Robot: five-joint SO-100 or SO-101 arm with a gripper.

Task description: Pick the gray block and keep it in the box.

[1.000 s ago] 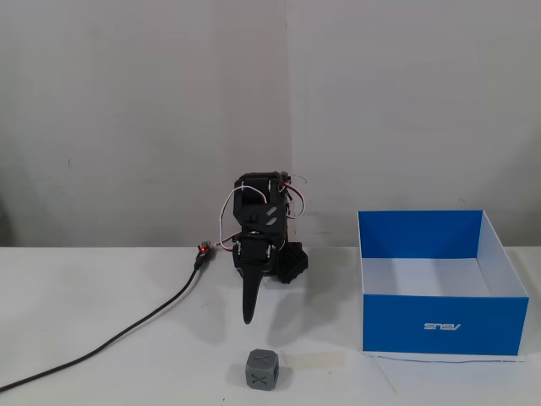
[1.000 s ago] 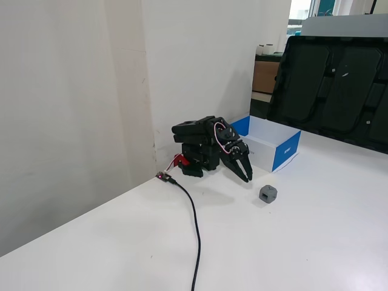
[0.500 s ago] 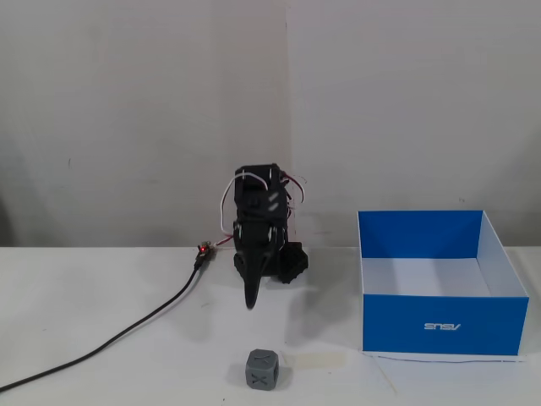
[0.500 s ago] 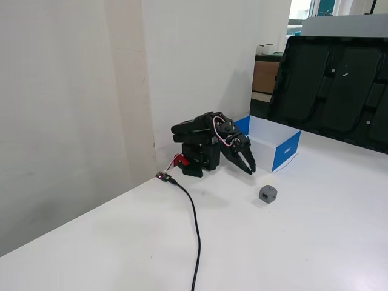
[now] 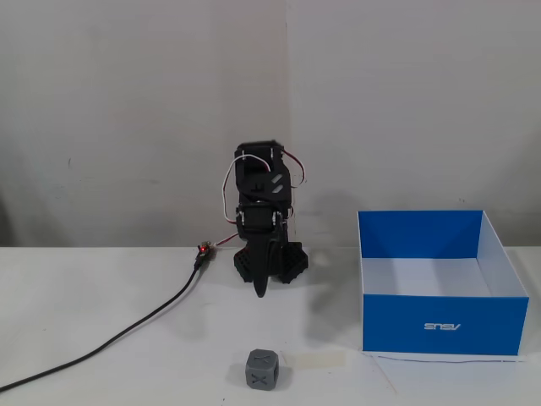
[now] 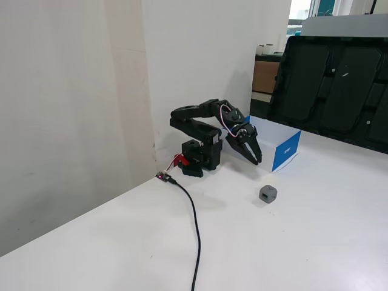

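The gray block [image 5: 264, 370] is a small dark-gray cube with an X on its front face. It sits on the white table near the front edge; it also shows in the other fixed view [image 6: 268, 194]. The box [image 5: 439, 326] is blue outside and white inside, open-topped, and stands at the right; in the other fixed view [image 6: 285, 151] it is behind the arm. My gripper [image 5: 261, 292] hangs from the folded black arm, pointing down, shut and empty, well behind the block. It shows again in the other fixed view [image 6: 257, 160], above and left of the block.
A black cable [image 5: 127, 330] runs from the arm's base [image 5: 269, 260] to the left front of the table. A pale strip of tape [image 5: 313, 360] lies beside the block. A white wall stands behind. Black panels [image 6: 330, 85] lean at the far side.
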